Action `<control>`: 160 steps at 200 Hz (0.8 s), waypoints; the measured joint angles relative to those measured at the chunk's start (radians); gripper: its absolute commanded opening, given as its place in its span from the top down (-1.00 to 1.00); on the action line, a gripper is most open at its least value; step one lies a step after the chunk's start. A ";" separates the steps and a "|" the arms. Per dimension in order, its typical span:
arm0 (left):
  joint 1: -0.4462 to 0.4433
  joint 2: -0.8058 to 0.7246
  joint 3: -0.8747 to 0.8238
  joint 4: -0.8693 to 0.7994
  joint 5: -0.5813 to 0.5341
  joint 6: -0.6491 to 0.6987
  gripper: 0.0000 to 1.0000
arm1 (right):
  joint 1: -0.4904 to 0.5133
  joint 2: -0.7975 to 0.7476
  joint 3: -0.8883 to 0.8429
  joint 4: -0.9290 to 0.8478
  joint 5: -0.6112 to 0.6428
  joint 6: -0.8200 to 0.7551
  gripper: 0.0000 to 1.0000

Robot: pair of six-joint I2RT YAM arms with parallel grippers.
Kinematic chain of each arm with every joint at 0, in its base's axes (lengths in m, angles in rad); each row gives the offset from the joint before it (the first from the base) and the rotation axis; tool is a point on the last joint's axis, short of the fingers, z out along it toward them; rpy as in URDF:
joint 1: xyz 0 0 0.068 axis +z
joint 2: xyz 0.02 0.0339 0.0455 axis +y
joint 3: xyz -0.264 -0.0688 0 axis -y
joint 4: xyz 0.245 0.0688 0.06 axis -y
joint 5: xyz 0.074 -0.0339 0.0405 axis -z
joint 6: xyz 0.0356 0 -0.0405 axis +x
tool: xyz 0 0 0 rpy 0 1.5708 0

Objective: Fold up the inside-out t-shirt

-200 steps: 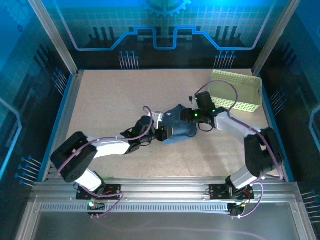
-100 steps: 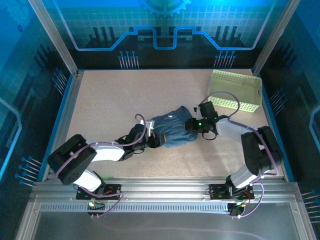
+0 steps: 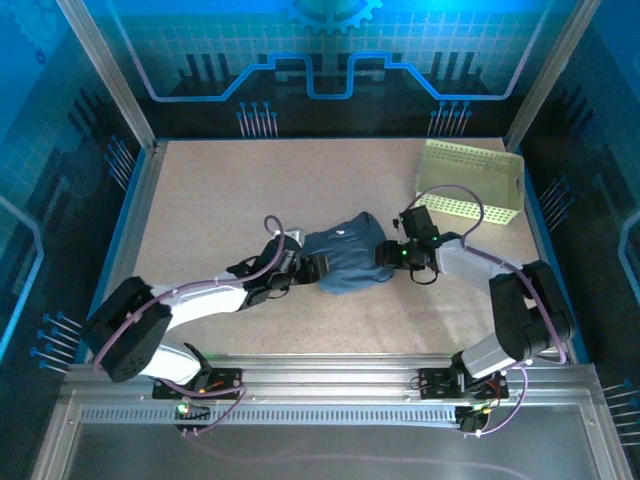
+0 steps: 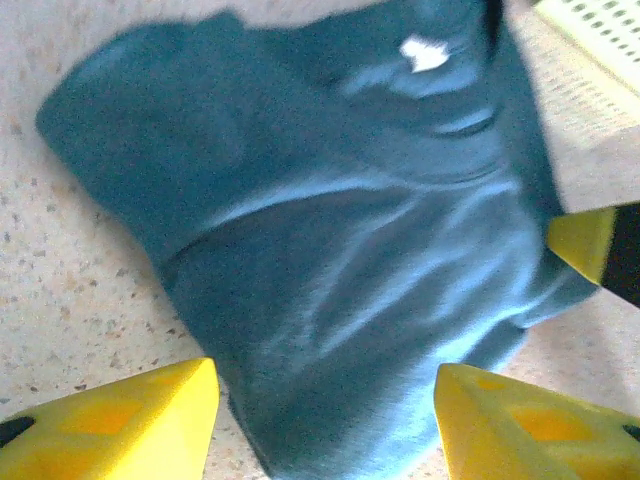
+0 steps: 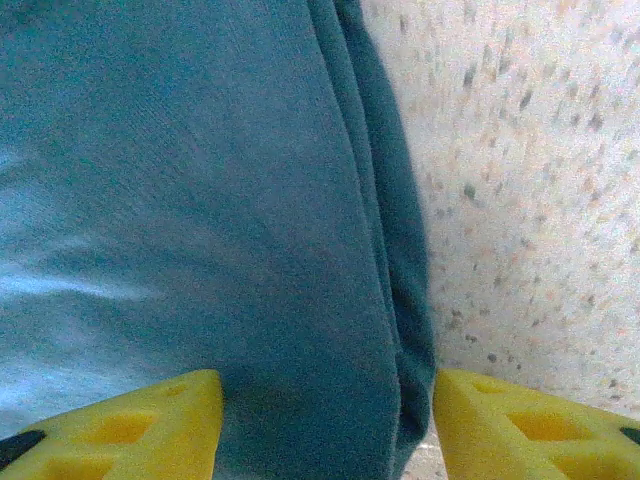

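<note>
The inside-out t-shirt [image 3: 345, 258] lies bunched into a small slate-blue bundle at mid-table. A white tag [image 4: 424, 52] shows on its far part. My left gripper [image 3: 312, 268] sits at the bundle's left end, open. Its yellow fingertips [image 4: 130, 420] straddle the near edge of the t-shirt [image 4: 330, 230] without pinching it. My right gripper [image 3: 385, 255] is at the bundle's right end, also open. In the right wrist view the folded edge of the t-shirt [image 5: 200, 200] lies loose between the right gripper [image 5: 325, 425] fingers. The right gripper's yellow fingertip [image 4: 590, 245] shows in the left wrist view.
A pale yellow-green perforated basket [image 3: 472, 180] stands at the back right, close behind the right arm; its corner [image 4: 600, 25] appears in the left wrist view. Speckled beige tabletop [image 3: 220, 200] surrounds the bundle. Blue walls and metal posts ring the table.
Both grippers have widened and let the cloth go. The t-shirt has settled flatter on the table. The left arm has moved back slightly; the right gripper has drawn back a little.
</note>
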 measured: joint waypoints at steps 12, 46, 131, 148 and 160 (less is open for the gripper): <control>0.003 0.047 0.005 -0.005 0.001 -0.011 -0.20 | 0.017 0.017 -0.010 0.003 0.000 0.009 -0.07; 0.077 0.133 0.022 0.000 0.057 -0.008 -0.08 | 0.117 0.045 -0.012 0.037 -0.011 0.057 0.14; 0.452 -0.093 0.023 -0.177 0.071 0.146 -0.12 | 0.353 0.072 0.105 0.061 0.026 0.156 -0.33; 0.429 -0.201 0.014 -0.229 0.047 0.140 -0.22 | 0.328 -0.022 0.080 0.037 0.079 0.151 -0.36; 0.411 -0.247 -0.003 -0.243 0.045 0.122 -0.26 | 0.298 -0.099 0.059 0.016 0.107 0.140 -0.37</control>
